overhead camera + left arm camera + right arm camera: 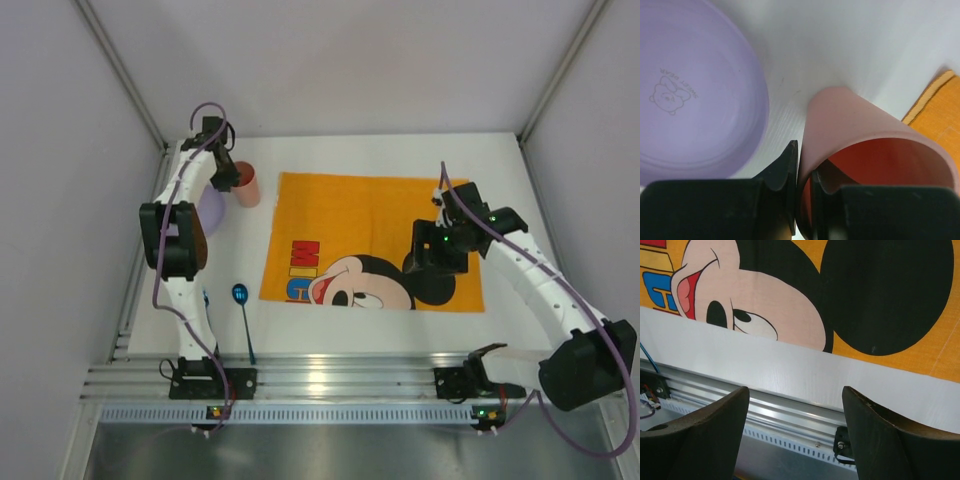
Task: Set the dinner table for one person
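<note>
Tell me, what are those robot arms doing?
The left gripper pinches the rim of the pink cup, one finger inside and one outside, beside a purple plate on the white table. The right gripper hangs open over the orange Mickey Mouse placemat, holding nothing. A blue spoon lies near the left arm's base.

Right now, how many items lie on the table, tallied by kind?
placemat: 1
cup: 1
plate: 1
spoon: 1
Total: 4, not counting a mostly hidden blue item that I cannot identify.
</note>
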{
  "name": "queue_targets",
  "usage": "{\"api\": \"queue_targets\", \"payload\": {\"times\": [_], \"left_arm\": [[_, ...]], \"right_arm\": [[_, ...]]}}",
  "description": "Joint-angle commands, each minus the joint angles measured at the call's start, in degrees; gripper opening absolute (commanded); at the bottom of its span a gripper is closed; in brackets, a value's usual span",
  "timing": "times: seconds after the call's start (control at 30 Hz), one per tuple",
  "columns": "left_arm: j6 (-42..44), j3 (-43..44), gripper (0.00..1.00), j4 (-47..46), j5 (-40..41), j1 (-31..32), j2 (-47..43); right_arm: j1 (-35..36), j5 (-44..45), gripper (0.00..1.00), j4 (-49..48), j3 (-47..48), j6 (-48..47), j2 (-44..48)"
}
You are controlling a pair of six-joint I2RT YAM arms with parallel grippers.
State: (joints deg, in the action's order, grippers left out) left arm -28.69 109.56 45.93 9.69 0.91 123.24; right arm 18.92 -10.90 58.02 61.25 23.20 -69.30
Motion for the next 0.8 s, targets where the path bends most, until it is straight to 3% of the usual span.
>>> {"api": "queue_targets", "payload": {"times": [0.0,0.17,0.3,0.6,0.77], "left_arm": [[0.3,0.7,0.08,-1.9,-3.1,0.1,-2.5],[2.1,0.2,0.04,-1.3,-6.7,1.8,-8.3],[5.3,-1.0,0.04,0.2,-7.8,6.6,-12.6],[6.2,-1.5,0.0,6.1,-2.9,26.0,-17.4],[3.8,-3.6,0.0,7.5,0.0,33.5,-19.3]], "right_arm": [[-0.9,-1.1,0.75,0.3,4.9,-1.1,-1.0],[-0.8,-5.0,0.76,-0.1,11.1,-0.5,-5.3],[0.6,-8.4,0.8,-1.7,21.3,1.3,-10.8],[8.3,-10.3,0.8,0.7,45.0,1.9,-27.9],[8.7,-10.0,0.8,0.5,46.0,2.4,-29.6]]}}
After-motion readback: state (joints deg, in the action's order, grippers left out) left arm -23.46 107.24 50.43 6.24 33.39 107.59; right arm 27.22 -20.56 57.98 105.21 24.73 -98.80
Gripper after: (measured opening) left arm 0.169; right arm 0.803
